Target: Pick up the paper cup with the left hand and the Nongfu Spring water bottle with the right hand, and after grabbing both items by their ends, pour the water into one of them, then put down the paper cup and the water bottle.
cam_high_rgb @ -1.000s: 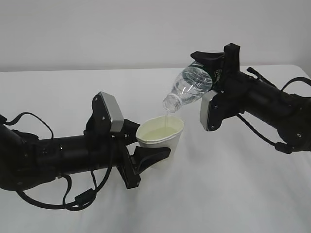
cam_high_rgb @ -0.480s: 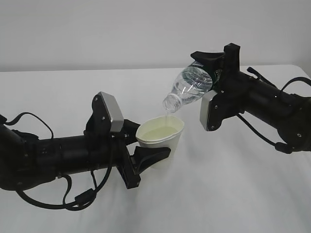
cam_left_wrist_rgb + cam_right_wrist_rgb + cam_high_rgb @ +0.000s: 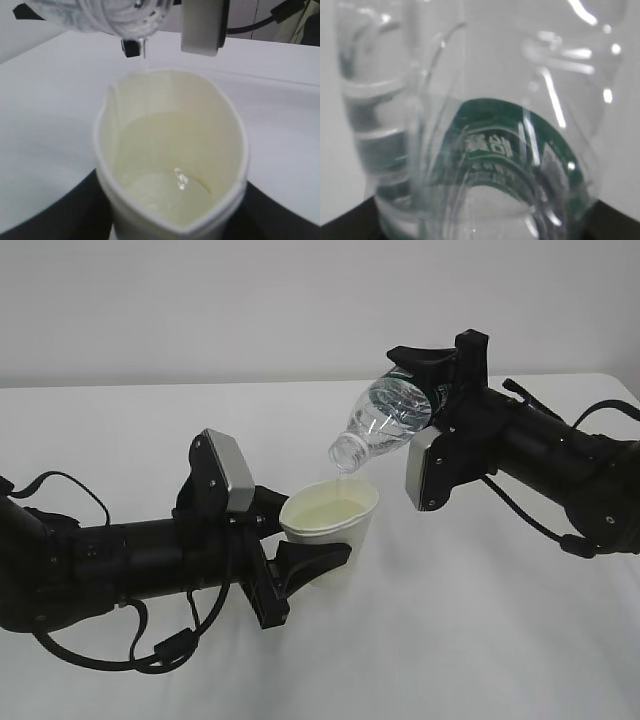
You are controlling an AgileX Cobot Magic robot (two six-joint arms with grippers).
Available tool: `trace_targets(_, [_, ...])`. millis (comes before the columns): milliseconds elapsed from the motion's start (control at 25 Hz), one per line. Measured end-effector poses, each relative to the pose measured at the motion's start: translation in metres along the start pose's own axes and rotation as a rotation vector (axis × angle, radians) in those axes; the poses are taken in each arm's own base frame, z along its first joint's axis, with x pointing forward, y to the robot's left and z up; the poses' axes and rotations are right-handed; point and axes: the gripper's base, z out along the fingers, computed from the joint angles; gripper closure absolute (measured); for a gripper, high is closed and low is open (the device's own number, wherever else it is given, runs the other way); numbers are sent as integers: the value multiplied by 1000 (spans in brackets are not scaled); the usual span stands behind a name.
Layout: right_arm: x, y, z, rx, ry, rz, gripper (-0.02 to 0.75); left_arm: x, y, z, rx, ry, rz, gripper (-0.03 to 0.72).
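Observation:
My left gripper is shut on the white paper cup, holding it upright just above the table; the rim is squeezed to an oval. Clear water lies in the cup, between the black fingers. My right gripper is shut on the base end of the Nongfu Spring water bottle, which is tilted neck-down over the cup's far rim. A thin stream of water falls from its mouth. The clear bottle fills the right wrist view, its green label low in the middle.
Both arms hover over a white table in front of a pale wall. Black cables loop under the left arm. The right arm's grey block hangs just beyond the cup.
The right arm and the bottle have shifted slightly to the left, with the neck still over the cup. The left arm and the cup stay still.

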Motion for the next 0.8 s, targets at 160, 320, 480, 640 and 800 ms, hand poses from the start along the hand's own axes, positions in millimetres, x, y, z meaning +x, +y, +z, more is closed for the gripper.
trace_targets(160, [0,0,0,2,4,2,281,0,0,0,0,0,0,276])
trace_targets(320, [1,0,0,3,10,30,281,0,0,0,-3,-1,-2,276])
trace_targets(480, [1,0,0,5,14,65,281,0,0,0,-5,-1,-3,276])
trace_targets(640, [1,-1,0,7,16,92,281,0,1,0,-6,-1,-3,276])
trace_targets(800, [2,-1,0,8,17,126,281,0,1,0,-8,-2,-4,276])
